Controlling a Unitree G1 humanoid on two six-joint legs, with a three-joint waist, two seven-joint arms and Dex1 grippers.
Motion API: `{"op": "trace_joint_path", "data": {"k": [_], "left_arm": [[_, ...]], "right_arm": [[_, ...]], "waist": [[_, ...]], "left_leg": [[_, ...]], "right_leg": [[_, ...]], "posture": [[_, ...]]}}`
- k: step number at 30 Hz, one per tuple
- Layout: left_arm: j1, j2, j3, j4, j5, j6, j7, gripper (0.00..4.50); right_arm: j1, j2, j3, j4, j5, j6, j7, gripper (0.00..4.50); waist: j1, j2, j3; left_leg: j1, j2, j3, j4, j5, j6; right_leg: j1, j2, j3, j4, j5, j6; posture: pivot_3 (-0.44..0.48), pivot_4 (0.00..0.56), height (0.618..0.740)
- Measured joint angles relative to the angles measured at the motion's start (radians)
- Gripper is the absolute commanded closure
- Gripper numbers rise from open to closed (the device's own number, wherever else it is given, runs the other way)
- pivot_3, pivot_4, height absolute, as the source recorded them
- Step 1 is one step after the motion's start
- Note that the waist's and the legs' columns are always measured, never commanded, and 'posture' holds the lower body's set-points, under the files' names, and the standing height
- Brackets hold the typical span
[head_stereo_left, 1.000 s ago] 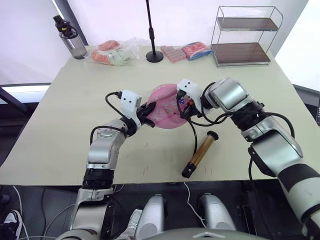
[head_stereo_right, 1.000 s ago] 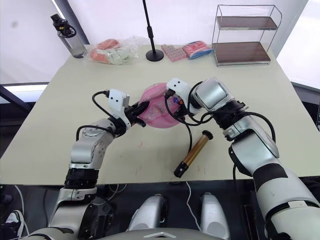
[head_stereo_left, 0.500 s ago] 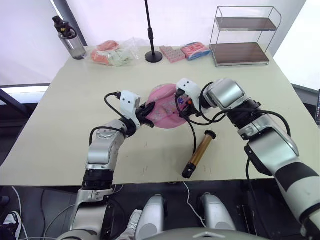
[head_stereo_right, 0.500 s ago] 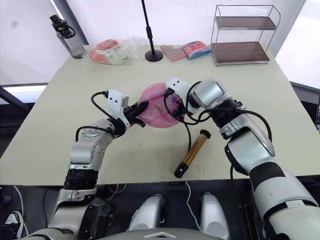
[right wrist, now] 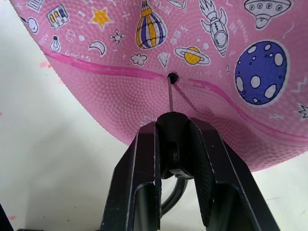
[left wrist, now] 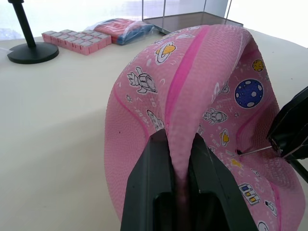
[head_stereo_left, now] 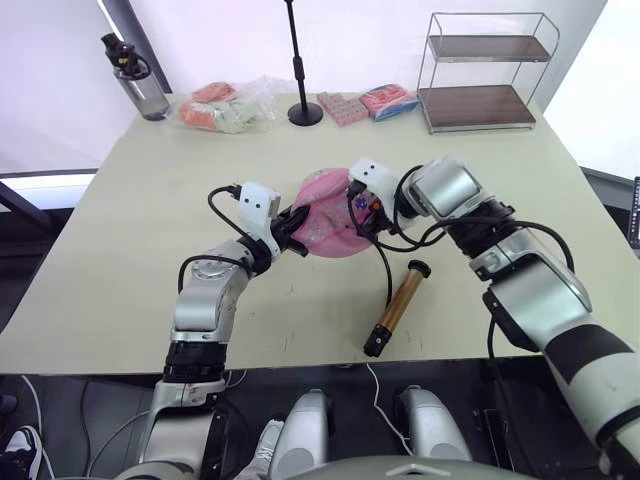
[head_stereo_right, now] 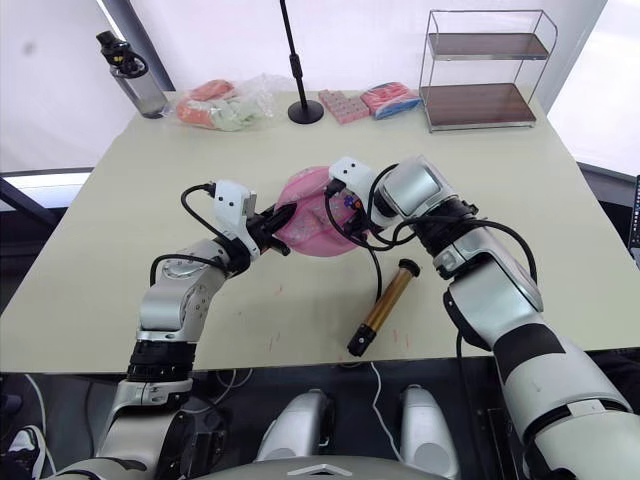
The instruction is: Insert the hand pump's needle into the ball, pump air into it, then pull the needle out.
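One ball [head_stereo_left: 330,222], dented, sits mid-table. The left gripper [left wrist: 175,159] is clamped on a fold of it. The right gripper [right wrist: 172,144] is closed on the fitting of one needle [right wrist: 170,95], tip at the valve hole. One hand pump [head_stereo_left: 396,305] lies just beside.

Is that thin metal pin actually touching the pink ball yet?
Touching. In the right wrist view the needle runs from the black fitting held in the right gripper straight to the ball, its tip meeting the valve hole.

Bare table [head_stereo_left: 130,250] lies open left of the ball [head_stereo_left: 330,215], while the pump [head_stereo_left: 396,306] blocks its front-right.
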Motion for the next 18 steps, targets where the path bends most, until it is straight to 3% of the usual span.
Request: {"op": "trace_joint_path", "data": {"k": [18], "left_arm": [[0.0,-0.008,0.01,0.004,-0.018,0.001,0.001,4.49]], "right_arm": [[0.0,0.009,-0.046,0.037,-0.003,0.005,-0.011,4.17]], "waist": [[-0.001,0.0,0.0]], "left_leg": [[0.0,0.0,0.0,0.0,0.0,0.0]], "right_leg": [[0.0,0.0,0.0,0.0,0.0,0.0]], "posture": [[0.0,0.15,0.731]]}}
